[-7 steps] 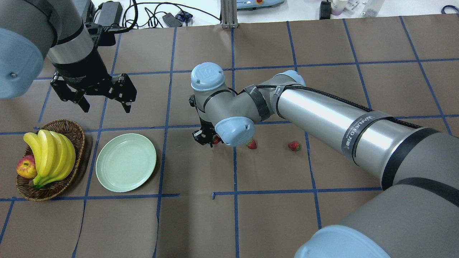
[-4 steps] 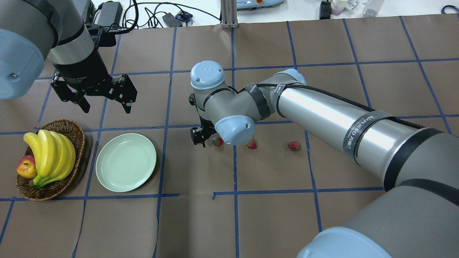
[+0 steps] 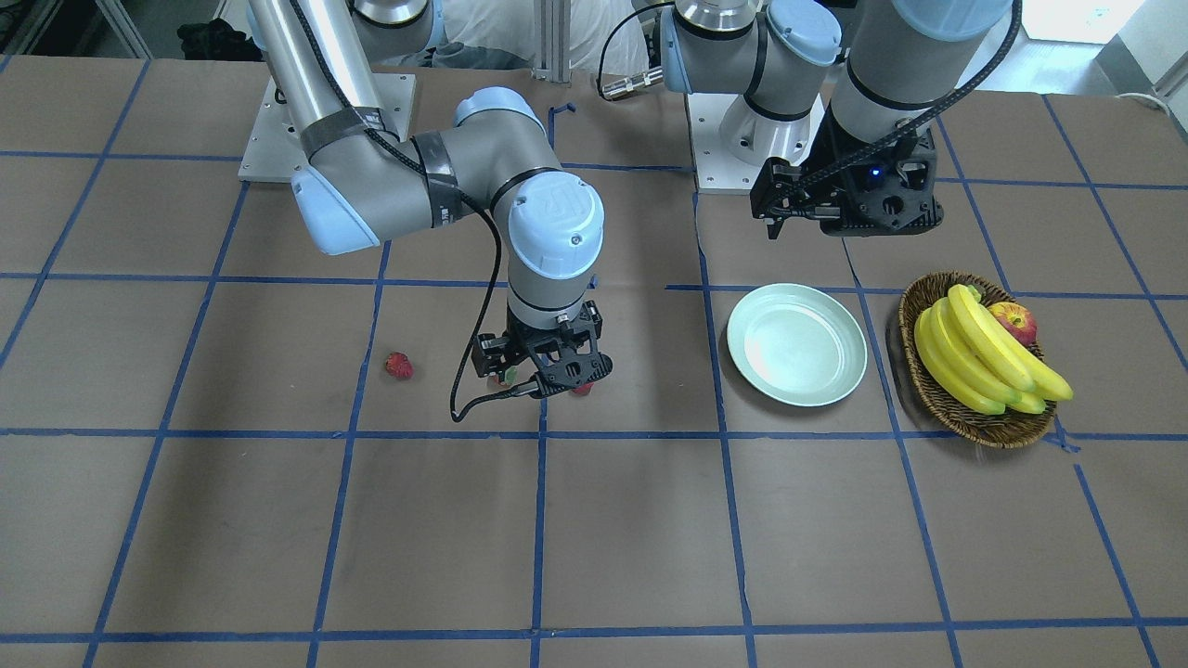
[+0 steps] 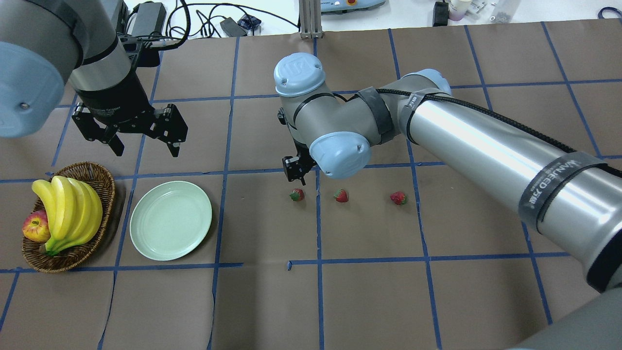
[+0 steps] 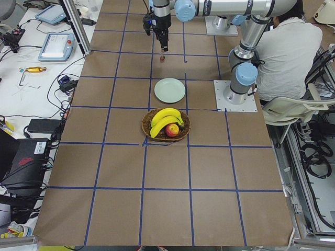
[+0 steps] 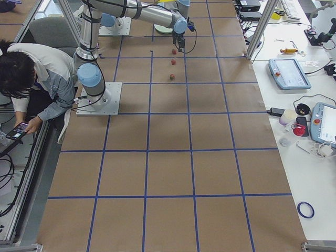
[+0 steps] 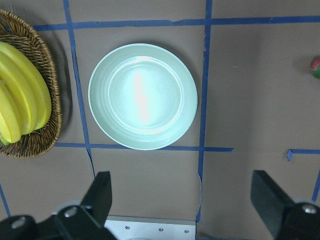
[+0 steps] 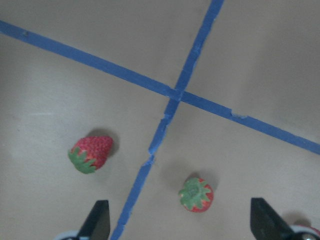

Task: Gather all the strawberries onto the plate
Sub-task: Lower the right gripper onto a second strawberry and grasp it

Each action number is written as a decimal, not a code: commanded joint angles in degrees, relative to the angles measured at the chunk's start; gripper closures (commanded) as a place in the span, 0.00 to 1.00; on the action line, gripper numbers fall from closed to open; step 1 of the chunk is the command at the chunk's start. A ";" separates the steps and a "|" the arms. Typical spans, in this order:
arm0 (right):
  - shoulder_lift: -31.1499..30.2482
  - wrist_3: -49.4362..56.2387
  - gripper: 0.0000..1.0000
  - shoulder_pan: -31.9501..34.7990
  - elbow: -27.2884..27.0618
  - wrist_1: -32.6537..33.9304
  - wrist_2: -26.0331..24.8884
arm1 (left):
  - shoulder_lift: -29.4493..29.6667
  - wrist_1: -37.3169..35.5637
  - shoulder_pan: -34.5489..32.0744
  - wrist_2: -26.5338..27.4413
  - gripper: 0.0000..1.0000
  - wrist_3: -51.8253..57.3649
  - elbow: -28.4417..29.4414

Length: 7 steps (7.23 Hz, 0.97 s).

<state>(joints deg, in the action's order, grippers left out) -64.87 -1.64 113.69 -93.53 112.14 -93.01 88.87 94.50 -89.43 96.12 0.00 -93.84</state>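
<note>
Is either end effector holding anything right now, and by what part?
Nothing is held. The right end effector and left end effector are open; all three strawberries lie on the table.

- Black strap (image 4: 554, 182) round the silver forearm of the right arm (image 4: 476, 141), at 4 o'clock in the overhead view: white capitals, roughly "WANUEED". Two smaller characters follow, too fine to read.
- Blue joint cap (image 4: 299, 74) at the right arm's wrist, near 12 o'clock of centre in the overhead view: embossed "UR" logo. The same mark shows on this cap in the front-facing view, between 11 and 12 o'clock of centre.
- Left gripper (image 4: 146, 149), at 10 o'clock in the overhead view: a faint pale line of lettering on its black body, not legible.
</note>
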 commanded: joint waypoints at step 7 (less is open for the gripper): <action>2.19 15.35 0.04 -2.43 -6.67 1.06 0.64 | 0.16 -0.02 -0.40 -0.06 0.00 -0.61 -1.26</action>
<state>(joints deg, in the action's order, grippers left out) -63.95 13.77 111.27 -100.46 112.70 -92.41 89.09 94.55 -89.76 96.02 -0.55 -94.51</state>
